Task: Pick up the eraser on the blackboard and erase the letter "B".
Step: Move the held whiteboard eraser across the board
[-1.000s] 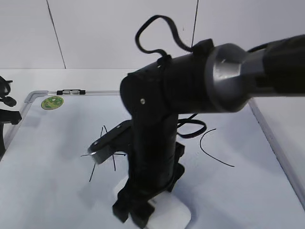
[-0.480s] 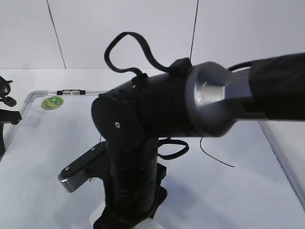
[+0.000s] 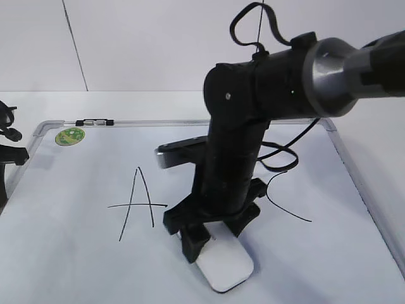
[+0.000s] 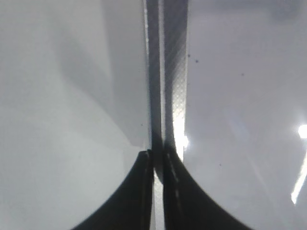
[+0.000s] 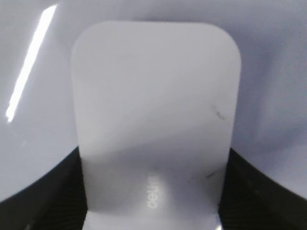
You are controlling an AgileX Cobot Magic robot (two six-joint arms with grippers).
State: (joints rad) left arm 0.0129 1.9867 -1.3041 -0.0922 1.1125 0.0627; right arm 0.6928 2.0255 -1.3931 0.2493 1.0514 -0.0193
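Note:
The blackboard [image 3: 190, 122] is a white dry-erase board with a silver frame, lying flat. My right gripper [image 3: 212, 244] is shut on the white eraser [image 3: 223, 269] and presses it on the board's near middle. In the right wrist view the eraser [image 5: 156, 110] fills the frame, with a black jaw on each side. A black "A" [image 3: 136, 202] is at the left and a black "C" [image 3: 281, 196] at the right. The letter "B" does not show; the arm covers the space between them. My left gripper [image 4: 158, 155] is shut, its tips at the board's frame [image 4: 173, 72].
A round green sticker [image 3: 69, 135] and a small black-and-silver clip [image 3: 93, 121] sit at the board's far left corner. The left arm [image 3: 9, 152] stays at the board's left edge. The right arm crosses above the board from the right.
The right arm swept left with the eraser across the board's middle, then swung back right. The "A", covered before, now shows in full. The left arm has not moved.

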